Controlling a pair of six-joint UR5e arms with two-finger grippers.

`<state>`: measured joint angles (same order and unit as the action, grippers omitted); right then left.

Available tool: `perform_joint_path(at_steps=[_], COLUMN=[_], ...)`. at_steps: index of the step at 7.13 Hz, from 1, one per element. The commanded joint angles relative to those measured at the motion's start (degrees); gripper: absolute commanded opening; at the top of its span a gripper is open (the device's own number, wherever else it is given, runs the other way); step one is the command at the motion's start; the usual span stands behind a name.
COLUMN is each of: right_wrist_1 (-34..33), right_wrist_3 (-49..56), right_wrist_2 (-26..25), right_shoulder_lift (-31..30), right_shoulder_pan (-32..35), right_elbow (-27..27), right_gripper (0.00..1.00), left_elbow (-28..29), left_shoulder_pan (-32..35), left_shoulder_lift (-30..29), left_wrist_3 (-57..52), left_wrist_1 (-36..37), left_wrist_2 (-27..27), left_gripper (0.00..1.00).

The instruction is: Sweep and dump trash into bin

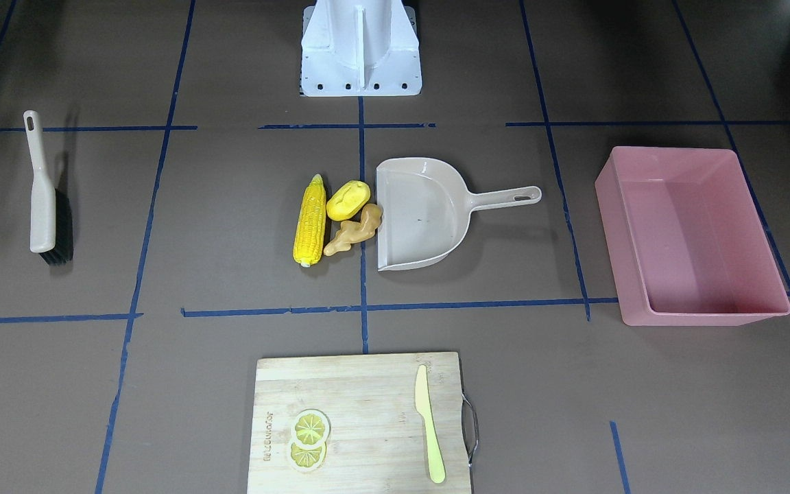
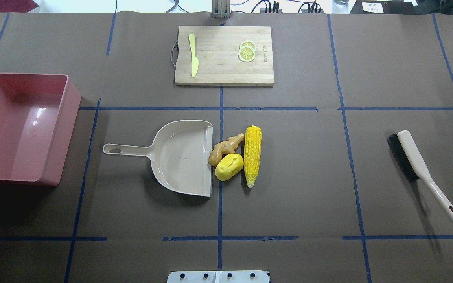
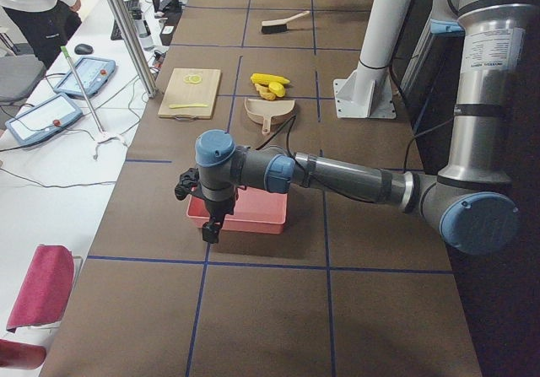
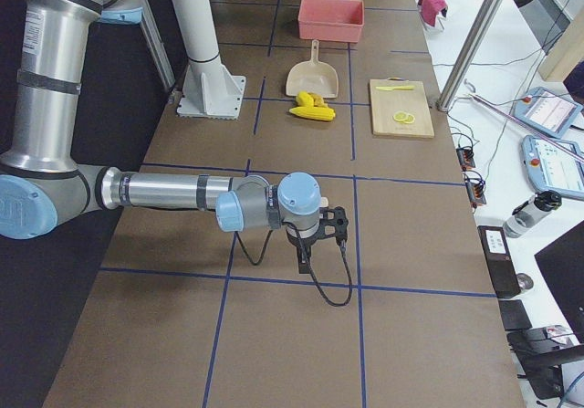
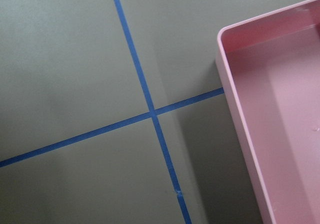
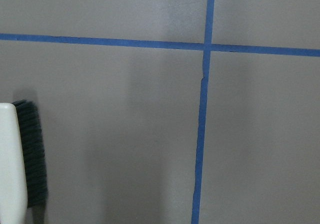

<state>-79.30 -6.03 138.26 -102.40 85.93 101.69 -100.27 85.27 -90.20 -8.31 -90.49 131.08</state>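
The trash lies together mid-table: a yellow corn cob [image 2: 252, 155], a yellow potato-like lump [image 2: 229, 166] and a tan ginger root [image 2: 223, 148], right at the open mouth of a beige dustpan [image 2: 183, 157]. The pink bin [image 2: 20, 125] stands empty at the table's left end; its corner shows in the left wrist view [image 5: 280, 114]. A beige brush with black bristles [image 2: 417, 163] lies at the right end; its head shows in the right wrist view [image 6: 20, 159]. My left gripper [image 3: 182, 185] hovers by the bin, my right gripper [image 4: 338, 221] past the brush. Both are open.
A wooden cutting board [image 2: 224, 55] at the far middle edge carries two lemon slices [image 2: 247, 51] and a pale yellow-green knife [image 2: 193, 55]. Blue tape lines grid the brown table. The robot's white base [image 1: 361, 48] stands at the near middle edge.
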Motion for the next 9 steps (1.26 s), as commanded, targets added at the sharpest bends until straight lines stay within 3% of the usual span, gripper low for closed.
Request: perform_joint_path(at_steps=[1, 3, 5, 6, 9], right_wrist_1=[0.0, 2.3, 3.4, 3.4, 3.4], right_wrist_3=[-0.4, -0.7, -1.1, -1.9, -9.8], right_wrist_2=[0.8, 1.0, 1.8, 1.9, 0.4], right_shoulder_lift=[0.0, 0.0, -0.1, -0.1, -1.0], right_shoulder_pan=[-0.4, -1.5, -4.1, -5.1, -13.2], right_elbow=[-0.1, 0.3, 1.4, 1.9, 9.0], right_gripper=[1.0, 1.0, 1.0, 1.0, 1.0], left_elbow=[-1.1, -7.5, -8.0, -8.2, -8.8], left_shoulder_pan=[-3.0, -12.4, -20.0, -25.5, -35.9], left_shoulder_lift=[0.4, -3.1, -9.4, -12.3, -19.1], left_wrist_3=[3.5, 3.8, 3.7, 3.8, 5.2], left_wrist_1=[-0.2, -0.3, -0.6, -3.2, -3.3], left_wrist_2=[8.1, 7.8, 6.0, 5.5, -3.3], left_gripper=[1.0, 1.0, 0.96, 0.99, 1.0])
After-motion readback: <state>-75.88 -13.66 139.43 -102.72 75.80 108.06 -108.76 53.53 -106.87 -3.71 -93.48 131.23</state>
